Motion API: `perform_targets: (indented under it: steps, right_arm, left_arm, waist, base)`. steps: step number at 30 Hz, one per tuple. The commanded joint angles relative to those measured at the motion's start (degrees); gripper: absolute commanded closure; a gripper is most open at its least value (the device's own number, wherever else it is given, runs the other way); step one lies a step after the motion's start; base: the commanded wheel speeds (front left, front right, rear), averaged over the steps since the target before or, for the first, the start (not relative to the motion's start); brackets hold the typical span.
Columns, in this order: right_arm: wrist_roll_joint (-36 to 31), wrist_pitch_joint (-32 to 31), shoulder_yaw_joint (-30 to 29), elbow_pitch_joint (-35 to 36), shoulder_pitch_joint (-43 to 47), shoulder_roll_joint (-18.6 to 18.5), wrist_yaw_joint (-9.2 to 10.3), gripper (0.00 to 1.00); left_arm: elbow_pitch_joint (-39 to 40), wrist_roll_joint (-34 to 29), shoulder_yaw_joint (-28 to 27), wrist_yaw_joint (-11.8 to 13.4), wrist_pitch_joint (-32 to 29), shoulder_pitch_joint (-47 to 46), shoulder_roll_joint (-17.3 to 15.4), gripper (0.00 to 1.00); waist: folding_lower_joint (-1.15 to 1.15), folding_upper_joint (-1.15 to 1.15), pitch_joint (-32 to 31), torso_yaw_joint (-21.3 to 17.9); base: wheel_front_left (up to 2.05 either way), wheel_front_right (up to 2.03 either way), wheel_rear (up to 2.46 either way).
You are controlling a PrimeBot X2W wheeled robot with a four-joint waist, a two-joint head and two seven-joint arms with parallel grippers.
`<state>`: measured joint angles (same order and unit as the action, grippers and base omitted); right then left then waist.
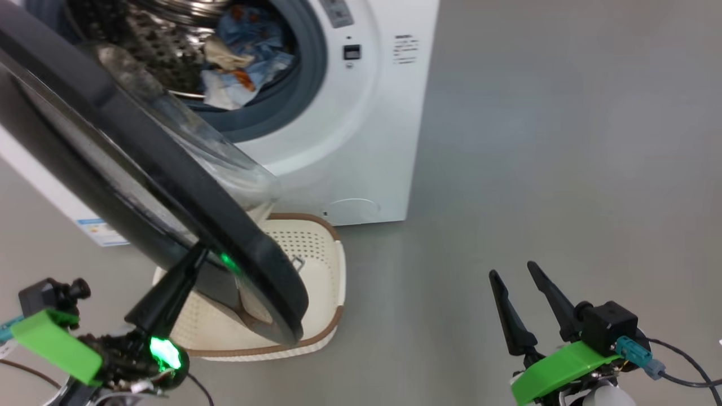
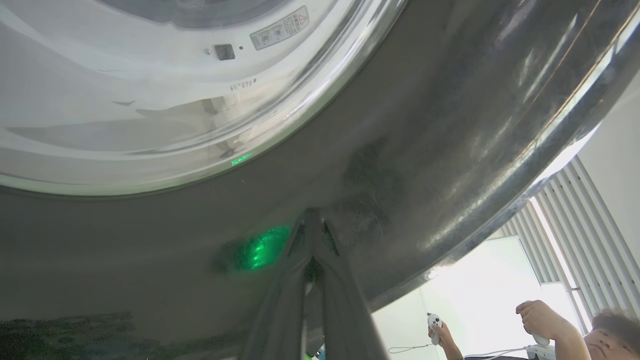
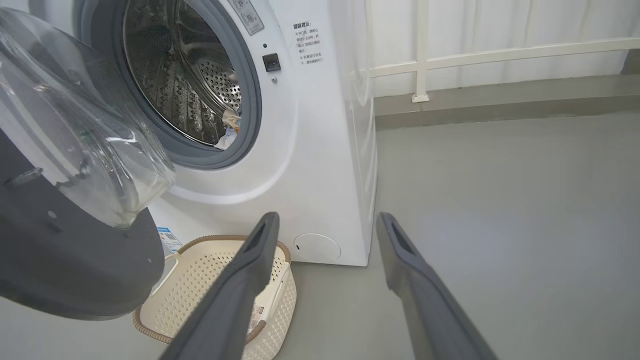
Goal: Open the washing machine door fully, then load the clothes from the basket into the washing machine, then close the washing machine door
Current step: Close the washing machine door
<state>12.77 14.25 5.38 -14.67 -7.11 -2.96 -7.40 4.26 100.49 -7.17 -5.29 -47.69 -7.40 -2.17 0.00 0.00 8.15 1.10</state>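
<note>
L end effector (image 1: 198, 251) together, tips on door (image 1: 141, 163) hanging over basket (image 1: 339, 270); R end effector (image 1: 512, 269) apart.

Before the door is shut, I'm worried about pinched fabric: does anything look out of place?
Yes, possibly. The clothes lie at the very front of the drum, and a pale piece seems to rest on the grey door seal, where the door could trap it. The basket stands upright and looks empty.
</note>
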Motion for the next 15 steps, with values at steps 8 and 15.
perform_targets:
  steps: [8,15]
  right_arm:
    - [0.97,0.73,1.19,2.28,-2.05,0.08,-0.09,0.0]
    - [1.4,0.74,1.27,3.04,-2.45,0.08,-0.09,0.0]
  left_arm:
    - [-1.98,-0.74,-0.06,-1.96,6.25,-7.57,-0.71,1.0]
    - [-4.45,-2.67,-1.54,-2.17,11.15,-12.42,-0.71,1.0]
  waist:
    - [0.0,0.0,2.21,-7.53]
    - [0.0,0.0,3.42,-11.06]
  base:
    - [0.0,0.0,0.0]
    - [0.0,0.0,0.0]
